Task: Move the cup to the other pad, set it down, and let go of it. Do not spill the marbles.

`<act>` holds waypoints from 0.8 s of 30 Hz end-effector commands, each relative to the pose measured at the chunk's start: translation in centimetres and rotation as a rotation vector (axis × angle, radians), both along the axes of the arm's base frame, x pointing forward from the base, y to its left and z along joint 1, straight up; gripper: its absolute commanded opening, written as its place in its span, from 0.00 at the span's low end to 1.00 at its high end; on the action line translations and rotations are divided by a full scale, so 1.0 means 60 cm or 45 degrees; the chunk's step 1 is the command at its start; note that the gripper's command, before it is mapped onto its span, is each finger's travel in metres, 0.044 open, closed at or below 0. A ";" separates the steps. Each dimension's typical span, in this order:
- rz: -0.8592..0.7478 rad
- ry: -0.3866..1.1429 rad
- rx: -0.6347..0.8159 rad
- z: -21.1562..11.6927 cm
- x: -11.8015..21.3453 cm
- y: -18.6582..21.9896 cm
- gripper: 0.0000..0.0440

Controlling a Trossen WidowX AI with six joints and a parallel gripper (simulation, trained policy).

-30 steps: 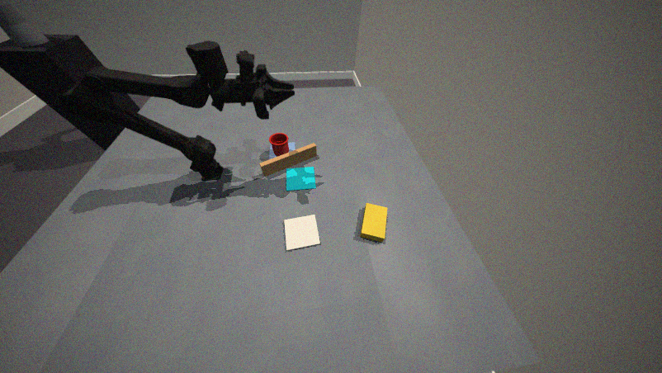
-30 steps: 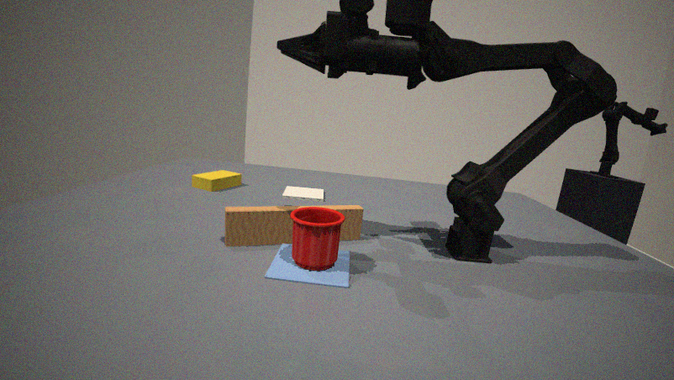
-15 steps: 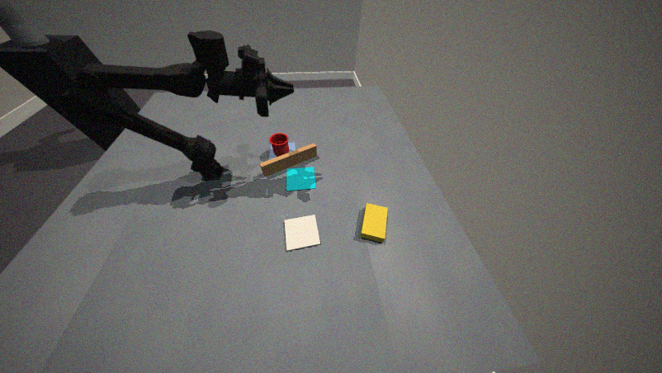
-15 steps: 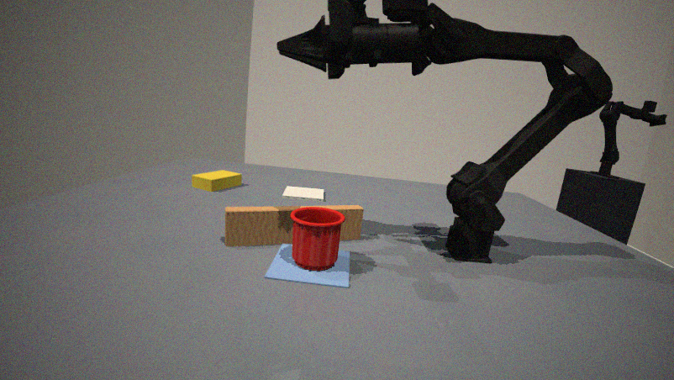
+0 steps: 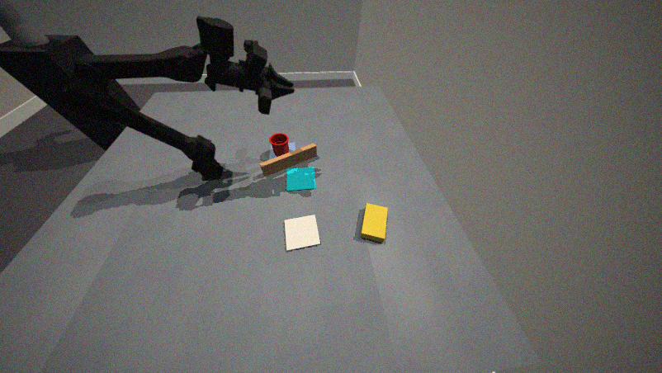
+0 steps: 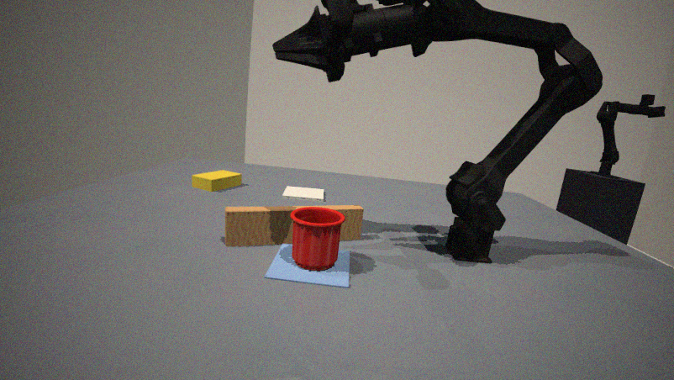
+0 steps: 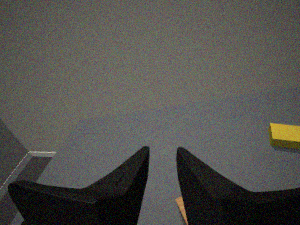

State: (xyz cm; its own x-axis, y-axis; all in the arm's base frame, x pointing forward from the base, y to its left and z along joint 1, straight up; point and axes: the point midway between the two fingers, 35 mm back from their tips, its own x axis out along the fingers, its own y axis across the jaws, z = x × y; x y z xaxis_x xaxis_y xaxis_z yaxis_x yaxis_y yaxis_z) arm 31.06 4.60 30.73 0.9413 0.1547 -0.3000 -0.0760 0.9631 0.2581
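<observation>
Cup (image 5: pixel 280 147) (image 6: pixel 315 240) upright, long axis vertical, mouth up

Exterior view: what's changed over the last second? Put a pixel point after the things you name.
Arm's elbow (image 6: pixel 582 71) moved slightly up and forward; gripper (image 5: pixel 293 87) (image 6: pixel 274 51) (image 7: pixel 163 152) pitched nose-down, its rear rising and tips dipping slightly. Nothing grasped or released. Unchanged: red cup (image 5: pixel 280 147) (image 6: pixel 315 247) upright on its blue pad (image 6: pixel 307 278), wooden barrier (image 5: pixel 288 159) (image 6: pixel 247 229) (image 7: pixel 181 209), yellow block (image 5: pixel 374 221) (image 6: pixel 214 182) (image 7: pixel 286 134), cream square (image 5: pixel 301 232) (image 6: pixel 304 192).
</observation>
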 end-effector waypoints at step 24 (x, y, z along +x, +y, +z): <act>-0.064 0.527 0.327 -0.021 -0.009 0.060 0.27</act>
